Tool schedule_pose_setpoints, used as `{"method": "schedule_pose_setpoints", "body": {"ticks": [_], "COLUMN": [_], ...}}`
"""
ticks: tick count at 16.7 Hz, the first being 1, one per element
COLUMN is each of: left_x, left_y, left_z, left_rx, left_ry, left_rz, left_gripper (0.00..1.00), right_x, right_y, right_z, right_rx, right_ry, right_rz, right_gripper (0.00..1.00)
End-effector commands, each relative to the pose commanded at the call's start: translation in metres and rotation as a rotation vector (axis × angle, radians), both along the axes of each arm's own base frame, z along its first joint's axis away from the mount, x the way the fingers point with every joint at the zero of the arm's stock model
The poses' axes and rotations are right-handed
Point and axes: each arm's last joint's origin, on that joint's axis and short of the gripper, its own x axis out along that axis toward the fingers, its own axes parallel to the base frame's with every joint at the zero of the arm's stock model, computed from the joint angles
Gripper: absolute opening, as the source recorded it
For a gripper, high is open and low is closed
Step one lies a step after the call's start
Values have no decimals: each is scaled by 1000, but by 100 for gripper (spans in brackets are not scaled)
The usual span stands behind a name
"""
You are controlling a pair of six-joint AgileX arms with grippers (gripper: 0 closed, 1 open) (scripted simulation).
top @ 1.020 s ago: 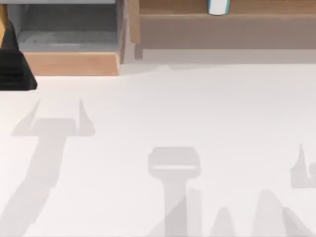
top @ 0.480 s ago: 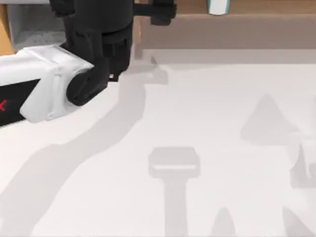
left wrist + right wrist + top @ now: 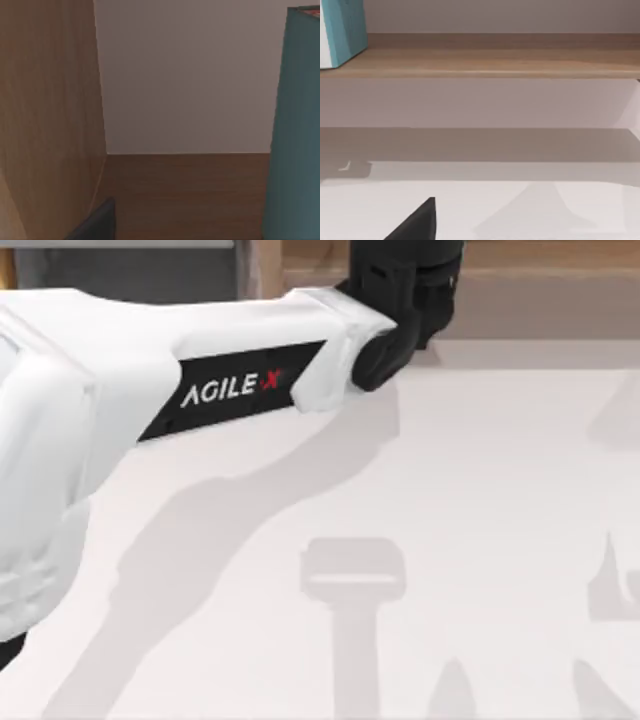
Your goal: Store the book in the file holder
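Observation:
The teal-blue book [image 3: 295,125] stands upright on the brown wooden shelf [image 3: 185,195], close beside my left gripper in the left wrist view. From above, my left arm stretches from the left across the table, and its black gripper [image 3: 405,270] sits over the shelf at the top middle, covering the book's spot. The file holder [image 3: 130,275] shows its grey inside at the top left, behind the arm and apart from the book. The right wrist view has the book [image 3: 342,30] standing far off on the shelf, with a dark part of my right gripper [image 3: 415,225] low over the table.
The wide shelf [image 3: 540,300] runs along the back right. A wooden side panel [image 3: 50,100] rises beside my left gripper. Open white tabletop [image 3: 450,490] lies in front, crossed by arm shadows.
My left arm has swept to the right, from the file holder at the top left to the shelf at the top middle, and now covers the book there.

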Motion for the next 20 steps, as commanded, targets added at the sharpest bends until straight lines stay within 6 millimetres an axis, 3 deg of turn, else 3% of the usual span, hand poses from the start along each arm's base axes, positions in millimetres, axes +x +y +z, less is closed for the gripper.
{"method": "schedule_pose_setpoints", "body": {"ticks": [3, 6, 14, 20], "left_x": [11, 17, 22, 39], "left_y": [-36, -56, -57, -58], "left_z": [-23, -44, -47, -47], "left_rx": [-22, -27, -27, -27], "left_ry": [-19, -21, -20, -21], "left_rz": [-5, -7, -6, -7], "left_gripper": [100, 100, 100, 100], "right_x": [0, 0, 0, 0], "right_y": [0, 0, 0, 0], "right_z": [0, 0, 0, 0], "right_rx": [0, 0, 0, 0], "right_ry": [0, 0, 0, 0], "right_rz": [0, 0, 0, 0], "right_gripper": [100, 100, 100, 100]}}
